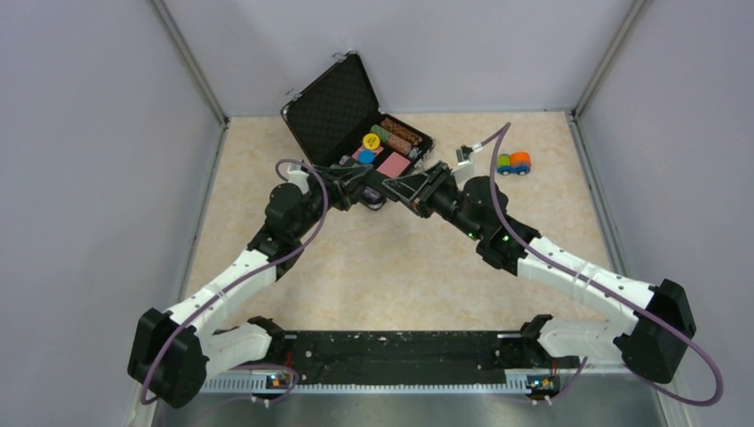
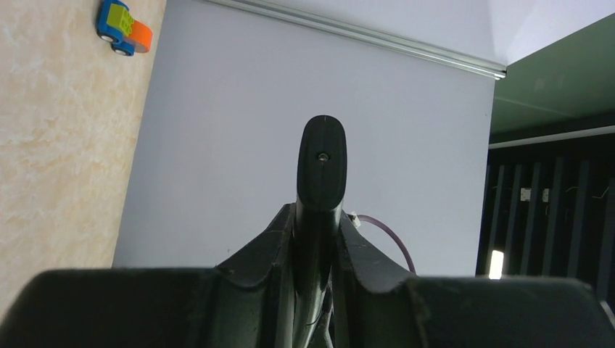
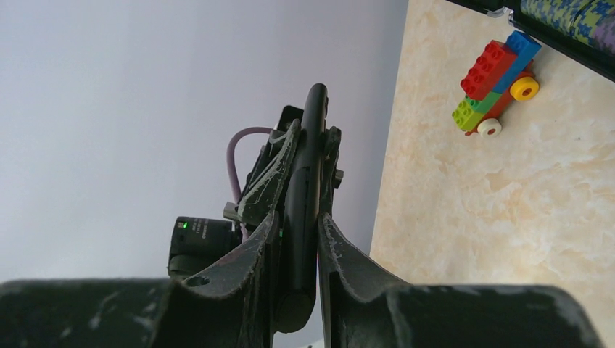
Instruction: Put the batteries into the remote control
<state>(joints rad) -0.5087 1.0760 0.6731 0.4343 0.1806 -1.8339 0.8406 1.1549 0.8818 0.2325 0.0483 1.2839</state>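
Observation:
The remote control (image 1: 384, 190) is a slim black bar held off the table between both grippers, just in front of the open case. My left gripper (image 1: 357, 189) is shut on its left end, and my right gripper (image 1: 413, 194) is shut on its right end. In the left wrist view the remote (image 2: 323, 156) stands edge-on, clamped in the left gripper (image 2: 317, 232). In the right wrist view the remote (image 3: 308, 167) is pinched by the right gripper (image 3: 297, 235), with the left gripper (image 3: 275, 170) at its far end. The batteries are not in view.
An open black foam-lined case (image 1: 331, 108) with poker chips stands at the back centre, close behind the grippers. A small brick toy car (image 1: 514, 164) sits at the back right; it also shows in the left wrist view (image 2: 123, 27). Grey walls enclose the table.

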